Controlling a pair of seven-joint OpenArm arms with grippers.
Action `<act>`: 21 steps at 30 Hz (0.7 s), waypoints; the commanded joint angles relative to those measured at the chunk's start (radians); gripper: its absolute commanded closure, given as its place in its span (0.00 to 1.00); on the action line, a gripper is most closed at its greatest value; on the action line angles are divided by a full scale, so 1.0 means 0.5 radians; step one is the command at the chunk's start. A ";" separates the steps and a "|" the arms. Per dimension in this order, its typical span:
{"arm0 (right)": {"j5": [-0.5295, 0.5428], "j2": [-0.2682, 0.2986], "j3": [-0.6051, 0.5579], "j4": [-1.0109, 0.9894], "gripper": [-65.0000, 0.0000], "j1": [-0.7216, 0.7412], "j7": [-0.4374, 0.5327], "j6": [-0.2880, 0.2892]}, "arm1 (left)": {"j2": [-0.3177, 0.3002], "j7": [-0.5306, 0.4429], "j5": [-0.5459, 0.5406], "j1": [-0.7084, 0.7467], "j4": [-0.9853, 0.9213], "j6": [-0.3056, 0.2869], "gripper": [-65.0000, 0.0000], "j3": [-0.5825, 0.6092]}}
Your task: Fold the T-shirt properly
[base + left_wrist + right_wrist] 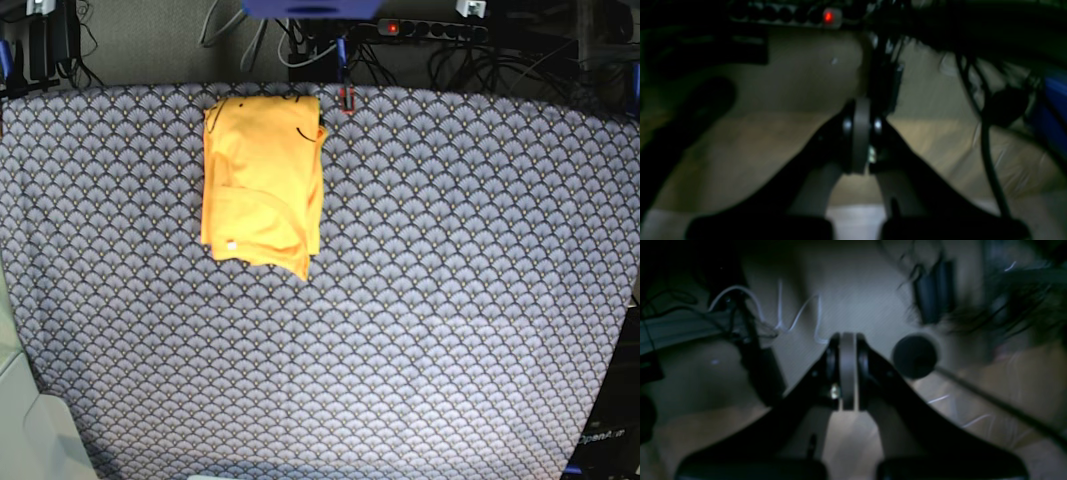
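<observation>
The yellow-orange T-shirt [262,180] lies folded into a narrow rectangle at the far left of the blue-grey scale-patterned cloth [430,300] in the base view. Its small white tag [231,243] shows near its front left corner. Only a small part of each arm shows at the top edge of the base view. In the left wrist view my left gripper [860,133] is shut with nothing between its pads, over a dim floor. In the right wrist view my right gripper [847,373] is also shut and empty. The shirt is in neither wrist view.
A power strip with a red light [392,28] and tangled cables [300,40] lie behind the table's far edge. The strip's light also shows in the left wrist view [827,16]. A small red clip [346,100] sits at the cloth's far edge. A white object [30,420] stands at the front left.
</observation>
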 commanded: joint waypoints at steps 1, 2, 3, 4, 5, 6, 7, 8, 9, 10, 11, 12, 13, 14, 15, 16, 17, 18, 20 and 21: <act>-0.025 0.049 0.048 -0.127 1.00 0.040 0.105 0.011 | 0.017 -0.122 0.027 -0.034 -0.166 -0.014 1.00 0.000; -0.117 0.071 0.110 -0.301 1.00 0.111 0.179 0.011 | 0.045 -0.251 0.061 -0.108 -0.381 -0.014 1.00 0.000; -0.194 0.089 0.171 -0.421 1.00 0.175 0.246 0.011 | 0.063 -0.362 0.076 -0.175 -0.556 -0.014 1.00 0.000; -0.261 0.104 0.226 -0.535 1.00 0.230 0.307 0.011 | 0.078 -0.463 0.089 -0.236 -0.725 -0.014 1.00 0.000; -0.338 0.126 0.275 -0.633 1.00 0.277 0.360 0.011 | 0.088 -0.564 0.089 -0.298 -0.894 -0.014 1.00 0.000; -0.427 0.147 0.334 -0.743 1.00 0.323 0.421 0.011 | 0.091 -0.675 0.086 -0.371 -1.081 -0.014 1.00 0.000; -0.513 0.172 0.383 -0.863 1.00 0.369 0.485 0.011 | 0.094 -0.794 0.086 -0.445 -1.271 -0.014 1.00 0.000; -0.596 0.200 0.404 -0.977 1.00 0.405 0.556 0.011 | 0.100 -0.917 0.083 -0.516 -1.449 -0.014 1.00 0.000; -0.675 0.221 0.407 -1.087 1.00 0.439 0.627 0.011 | 0.121 -1.024 0.083 -0.589 -1.606 -0.011 1.00 0.000; -0.752 0.236 0.410 -1.188 1.00 0.476 0.694 0.011 | 0.130 -1.116 0.083 -0.657 -1.619 -0.011 1.00 0.000; -0.792 0.243 0.404 -1.268 1.00 0.501 0.746 0.011 | 0.140 -1.181 0.083 -0.706 -1.619 -0.011 1.00 0.000; -0.829 0.252 0.398 -1.326 1.00 0.519 0.786 0.011 | 0.146 -1.224 0.083 -0.743 -1.619 -0.011 1.00 0.000; -0.875 0.255 0.398 -1.382 1.00 0.531 0.823 0.011 | 0.149 -1.258 0.083 -0.773 -1.619 -0.011 1.00 0.000; -0.955 0.255 0.398 -1.434 1.00 0.553 0.854 0.011 | 0.149 -1.270 0.083 -0.810 -1.619 -0.008 1.00 0.000; -1.035 0.252 0.398 -1.465 1.00 0.583 0.881 0.011 | 0.149 -1.270 0.083 -0.838 -1.619 -0.008 1.00 0.000; -1.123 0.246 0.398 -1.504 1.00 0.611 0.903 -0.055 | 0.161 -1.270 0.080 -0.853 -1.619 -0.002 1.00 -0.003; -1.194 0.230 0.398 -1.550 1.00 0.632 0.918 -0.227 | 0.167 -1.270 0.080 -0.859 -1.619 0.057 1.00 -0.003; -1.271 0.212 0.398 -1.593 1.00 0.657 0.924 -0.392 | 0.170 -1.270 0.080 -0.869 -1.619 0.133 1.00 -0.003; -1.427 0.193 0.398 -1.676 1.00 0.721 0.924 -0.718 | 0.170 -1.270 0.098 -0.881 -1.619 0.382 1.00 0.015; -1.492 0.181 0.398 -1.716 1.00 0.752 0.915 -0.840 | 0.170 -1.270 0.101 -0.902 -1.619 0.471 1.00 0.018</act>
